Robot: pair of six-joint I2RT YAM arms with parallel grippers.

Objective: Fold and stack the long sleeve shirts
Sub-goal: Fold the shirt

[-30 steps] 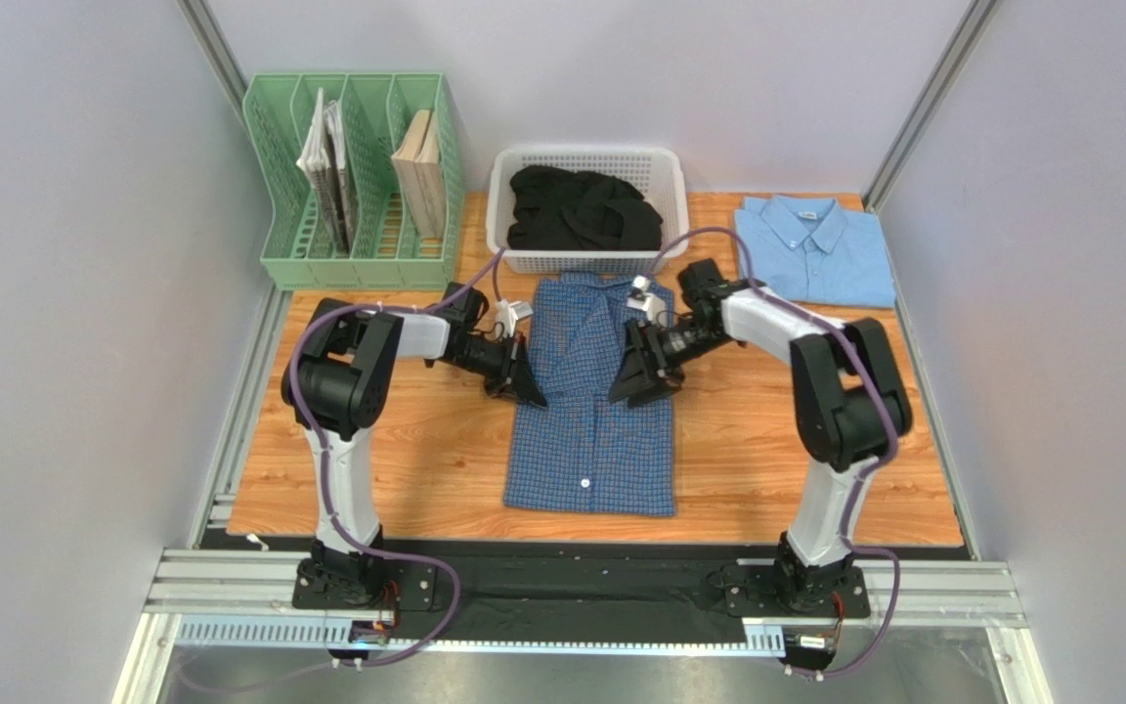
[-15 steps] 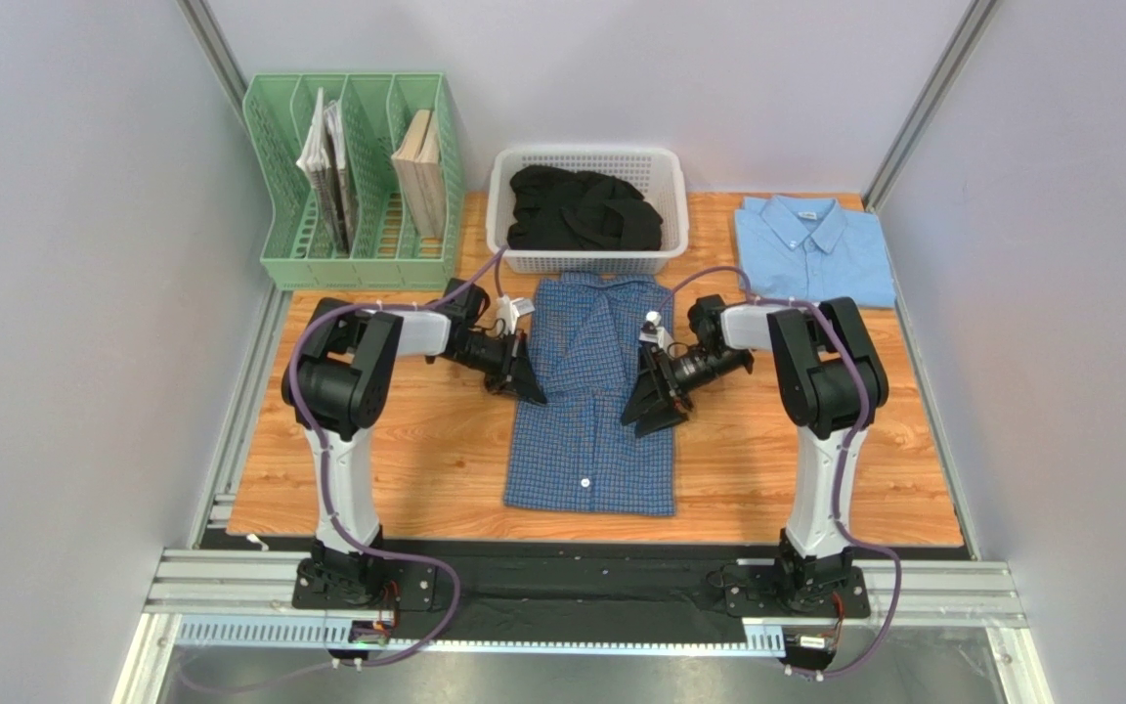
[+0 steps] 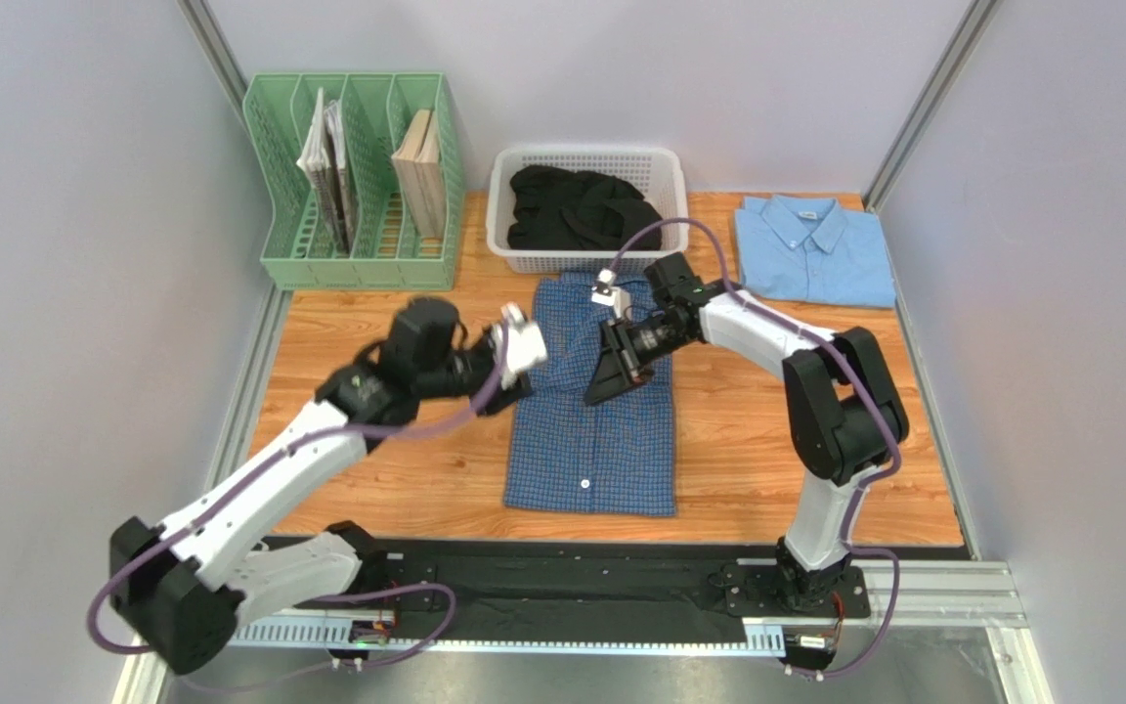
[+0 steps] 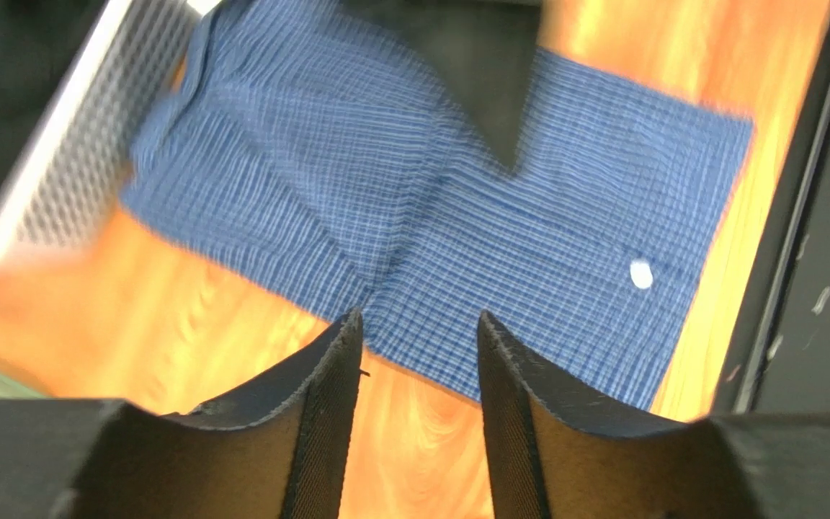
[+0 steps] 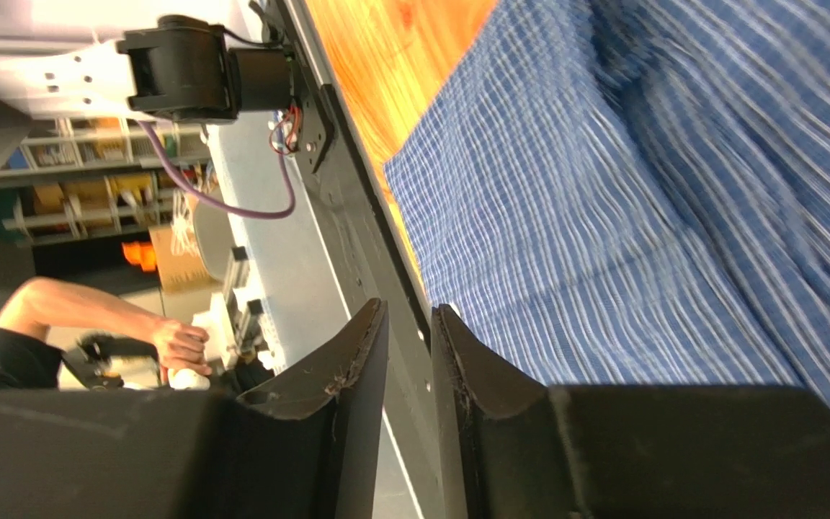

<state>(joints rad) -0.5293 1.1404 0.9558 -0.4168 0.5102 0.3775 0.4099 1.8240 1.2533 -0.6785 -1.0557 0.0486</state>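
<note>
- As the top view shows, the dark blue shirt [image 3: 591, 426] lies on the surface [image 3: 760, 470], and the light blue shirt [image 3: 814, 250] sits folded at the far right.
- Left wrist: my left end effector [image 4: 419, 321] is apart and empty over its edge.
- Right wrist: my right end effector [image 5: 409, 314] is barely apart and empty; the cloth looks soft and limp, so I'd pinch a hem.

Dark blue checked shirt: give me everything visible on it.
The dark blue shirt is fine-checked woven cloth, folded into a narrow rectangle, flat on the wooden table, collar toward the white basket. One white button shows near its hem end. The right gripper is over its upper half; contact unclear.
</note>
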